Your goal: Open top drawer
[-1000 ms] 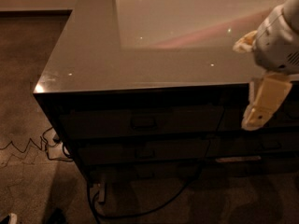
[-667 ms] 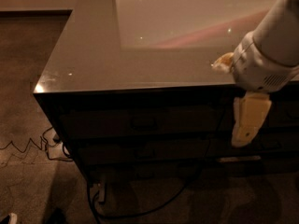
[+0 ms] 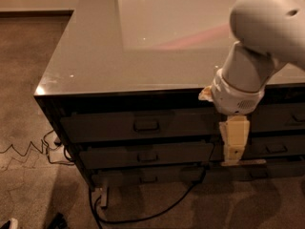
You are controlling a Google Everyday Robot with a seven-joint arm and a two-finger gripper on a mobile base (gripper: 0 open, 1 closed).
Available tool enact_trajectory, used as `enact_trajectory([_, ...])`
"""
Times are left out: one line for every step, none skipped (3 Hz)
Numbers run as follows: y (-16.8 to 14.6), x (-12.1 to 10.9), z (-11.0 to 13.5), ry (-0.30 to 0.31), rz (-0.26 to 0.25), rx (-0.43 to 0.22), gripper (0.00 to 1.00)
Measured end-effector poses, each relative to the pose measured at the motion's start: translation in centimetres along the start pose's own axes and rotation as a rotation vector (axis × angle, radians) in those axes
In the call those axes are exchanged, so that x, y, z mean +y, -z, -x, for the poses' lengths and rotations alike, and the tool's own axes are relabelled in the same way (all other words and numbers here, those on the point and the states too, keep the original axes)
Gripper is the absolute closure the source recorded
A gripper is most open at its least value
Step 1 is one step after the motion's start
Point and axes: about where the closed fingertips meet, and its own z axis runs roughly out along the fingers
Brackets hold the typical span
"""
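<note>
**A:** Where is the top drawer (image 3: 105, 126)?

**B:** It's in the top row of the left stack, right under the edge of the counter top (image 3: 95, 56). It is shut, with its small pull (image 3: 146, 125) at the middle of the front.

**A:** And the gripper (image 3: 233, 149)?

**B:** It hangs pointing down in front of the cabinet, just off the drawer's right end. It is well apart from the pull and lower, about level with the middle drawer (image 3: 109, 157). I cannot tell whether it is open or closed. Nothing shows in its hold.

**A:** What could go wrong?

**B:** I'd say the main risk is grabbing the wrong front. From that height a sideways move could hook the middle drawer's pull, and the right-hand drawers (image 3: 281, 120) carry similar pulls. The pull is small, so a shallow grip could slip off. The bulky wrist (image 3: 236, 97) sits near the counter's edge and could knock it while rising.

**A:** Counts?

**B:** One gripper. Three drawers in the left stack, counting the bottom drawer (image 3: 124, 179), and at least three to the right. Six pulls show. On the floor there is one black cable (image 3: 143, 217) and one thin wire (image 3: 24, 149).
</note>
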Motion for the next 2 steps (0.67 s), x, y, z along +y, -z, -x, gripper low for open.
enact_trajectory([-0.19,-0.08,-0.05,0.001,0.003,0.001,0.0])
enact_trajectory([-0.6,-0.24,0.84,0.032,-0.014,0.001,0.0])
